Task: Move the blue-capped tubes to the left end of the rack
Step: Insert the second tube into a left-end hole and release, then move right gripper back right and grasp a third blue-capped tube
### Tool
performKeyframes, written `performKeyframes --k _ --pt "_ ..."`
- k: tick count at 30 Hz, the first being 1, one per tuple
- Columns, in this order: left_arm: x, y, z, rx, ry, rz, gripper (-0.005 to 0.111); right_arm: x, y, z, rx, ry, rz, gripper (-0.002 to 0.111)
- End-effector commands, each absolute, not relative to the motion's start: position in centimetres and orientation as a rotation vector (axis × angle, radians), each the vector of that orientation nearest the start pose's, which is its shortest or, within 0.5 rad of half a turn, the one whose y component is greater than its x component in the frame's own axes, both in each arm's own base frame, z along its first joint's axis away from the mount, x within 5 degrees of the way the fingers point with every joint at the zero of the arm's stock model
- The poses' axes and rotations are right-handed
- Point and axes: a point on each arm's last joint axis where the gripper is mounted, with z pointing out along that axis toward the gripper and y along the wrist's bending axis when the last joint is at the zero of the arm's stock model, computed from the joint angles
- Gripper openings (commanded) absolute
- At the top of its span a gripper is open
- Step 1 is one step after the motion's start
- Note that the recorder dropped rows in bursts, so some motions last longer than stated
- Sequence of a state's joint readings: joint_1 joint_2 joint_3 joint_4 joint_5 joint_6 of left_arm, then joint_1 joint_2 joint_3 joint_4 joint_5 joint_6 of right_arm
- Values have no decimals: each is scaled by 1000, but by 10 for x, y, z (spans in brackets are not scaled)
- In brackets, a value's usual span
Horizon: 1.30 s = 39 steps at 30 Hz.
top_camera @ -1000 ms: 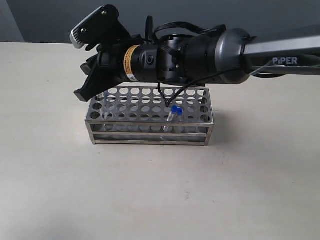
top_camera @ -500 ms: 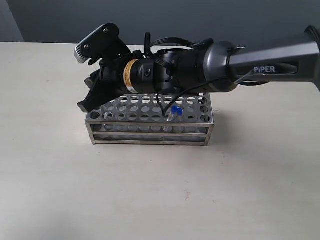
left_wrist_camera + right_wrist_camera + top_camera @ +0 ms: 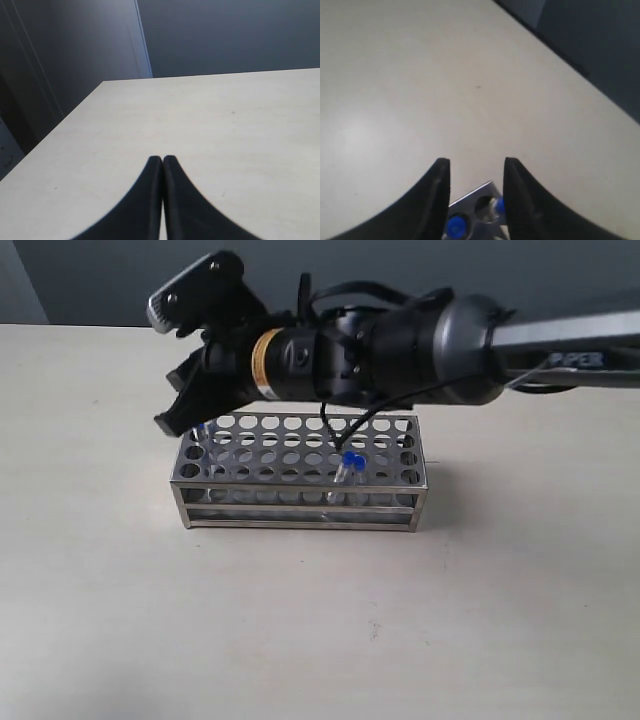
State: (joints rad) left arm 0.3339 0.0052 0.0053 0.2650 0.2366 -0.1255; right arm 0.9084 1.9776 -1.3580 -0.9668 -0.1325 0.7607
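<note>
clearance matters: right gripper, jaws open over two blue-capped tubes at the left end of the rack, should probably rise straight up, while left gripper has jaws closed.

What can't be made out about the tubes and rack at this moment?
- Exterior view: the right gripper and its arm hide the rack's back-left holes; tube count there unclear.
- Right wrist view: picture edge cuts off the rack; only two blue-capped tubes show.
- Left wrist view: rack out of frame.

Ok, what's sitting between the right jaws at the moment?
The rack's corner, with two blue-capped tubes standing in its holes. It shows in the gap in the right wrist view.
</note>
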Motion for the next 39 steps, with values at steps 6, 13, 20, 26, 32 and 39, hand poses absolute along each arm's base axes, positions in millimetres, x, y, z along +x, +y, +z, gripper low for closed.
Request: performKeyframes --k 6,13,20,26,32,39 --pt "51 23 193 -215 1713 392 1 247 304 310 -1033 1642 409 36" --pt "51 23 193 -215 1713 392 1 213 229 280 -959 1797 433 36" --pt "51 23 193 -215 1713 392 1 195 184 229 -829 1977 536 36" --pt "51 23 193 -215 1713 392 1 196 184 209 -851 2034 533 36" --pt "51 23 193 -215 1713 392 1 201 191 187 -880 2092 546 36" --pt "51 23 193 -216 1712 389 1 204 197 173 -915 2112 565 36"
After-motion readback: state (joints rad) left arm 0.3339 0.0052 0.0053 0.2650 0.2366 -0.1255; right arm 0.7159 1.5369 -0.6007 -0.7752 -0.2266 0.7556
